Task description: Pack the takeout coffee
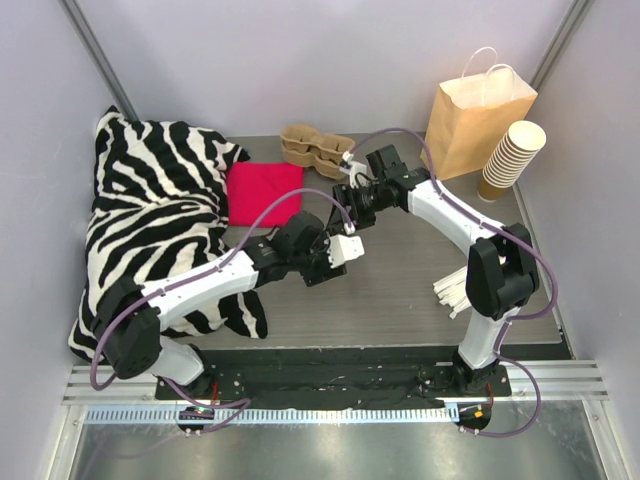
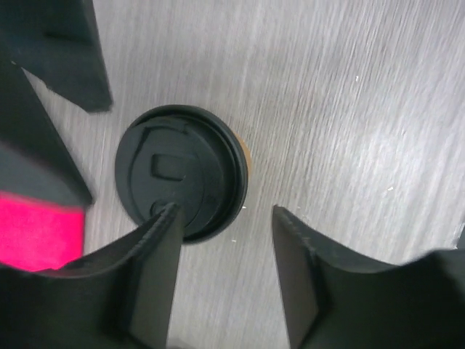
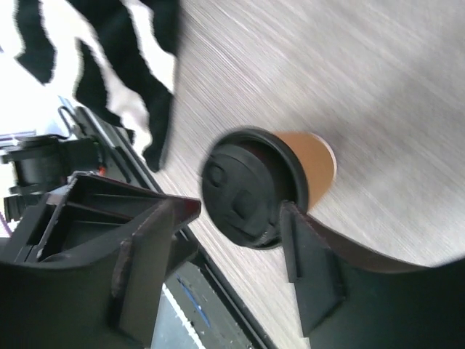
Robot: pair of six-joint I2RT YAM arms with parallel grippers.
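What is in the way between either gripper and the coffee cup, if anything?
Nothing visible. The coffee cup sits right below the open left gripper, and the right gripper is still short of its lid, jaws apart.

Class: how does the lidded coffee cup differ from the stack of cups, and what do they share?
The coffee cup wears a black lid; the stack has none. The coffee cup is single; the stack holds many nested cups. Both are tan paper.
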